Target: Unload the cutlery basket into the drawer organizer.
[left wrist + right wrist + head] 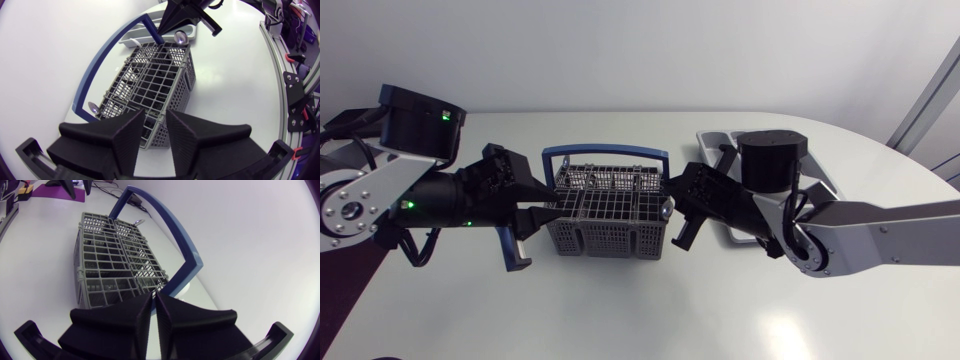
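The grey mesh cutlery basket (610, 210) stands mid-table, its blue handle (605, 153) raised. A spoon bowl (180, 36) sticks up at its right end and another (94, 106) at its left end. My left gripper (545, 212) is at the basket's left end, its fingers (127, 140) astride the mesh wall near a corner but not shut on it. My right gripper (670, 205) is at the basket's right end beside the handle's bend (187, 267). Its fingers (135, 315) stand almost together, and nothing shows between them. The pale drawer organizer (712, 138) lies behind my right arm.
The organizer's edge (132, 37) lies just past the basket's far end, largely covered by my right arm (840, 230). The table's front half (620, 310) is bare white surface. The table's curved right edge (920, 180) lies beyond the right arm.
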Tool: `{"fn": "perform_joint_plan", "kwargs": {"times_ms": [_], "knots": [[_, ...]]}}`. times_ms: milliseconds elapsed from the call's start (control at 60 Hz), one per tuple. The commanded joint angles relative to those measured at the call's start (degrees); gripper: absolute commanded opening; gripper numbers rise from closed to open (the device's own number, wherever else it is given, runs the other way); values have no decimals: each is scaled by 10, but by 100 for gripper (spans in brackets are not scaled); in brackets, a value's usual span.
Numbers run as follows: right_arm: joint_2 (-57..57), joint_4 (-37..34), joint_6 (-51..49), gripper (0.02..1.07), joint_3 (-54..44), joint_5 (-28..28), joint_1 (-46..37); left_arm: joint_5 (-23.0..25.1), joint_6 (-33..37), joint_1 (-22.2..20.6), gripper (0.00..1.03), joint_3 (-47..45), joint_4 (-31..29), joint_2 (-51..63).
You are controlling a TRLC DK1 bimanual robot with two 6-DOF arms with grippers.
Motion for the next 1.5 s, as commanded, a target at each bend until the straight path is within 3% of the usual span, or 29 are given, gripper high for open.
{"fn": "perform_joint_plan", "kwargs": {"times_ms": [0,67,133,183,250,350,467,550,667,1150,1267,1400,1483], "knots": [[-11,3,5,16,8,-2,-6,-4,-7,-9,33,1,-2,15],[-49,-43,23,18,13,-1,-7,-4,-5,-9,33,1,0,17],[-89,-112,53,39,27,-10,-14,-4,-2,-8,33,1,3,22],[-112,-171,78,53,42,-27,-26,-5,2,-6,40,0,7,27],[-120,-240,107,60,67,-31,-35,-5,9,-4,49,-1,11,30],[-114,-324,157,60,105,-53,-56,-5,11,-4,61,0,19,37],[-72,-411,208,60,159,-62,-64,-10,12,-7,85,7,31,56],[-33,-470,250,60,204,-114,-79,-16,14,-12,90,14,33,71],[7,-528,289,61,249,-146,-83,-23,15,-25,97,15,34,74],[56,-608,357,62,299,-192,-77,-33,24,-27,97,5,36,59],[53,-616,367,52,303,-193,-65,-34,26,-26,97,2,36,56],[57,-621,369,52,309,-195,-59,-36,26,-25,97,2,36,50],[59,-622,375,46,311,-195,-51,-36,26,-26,97,1,36,49]]}}
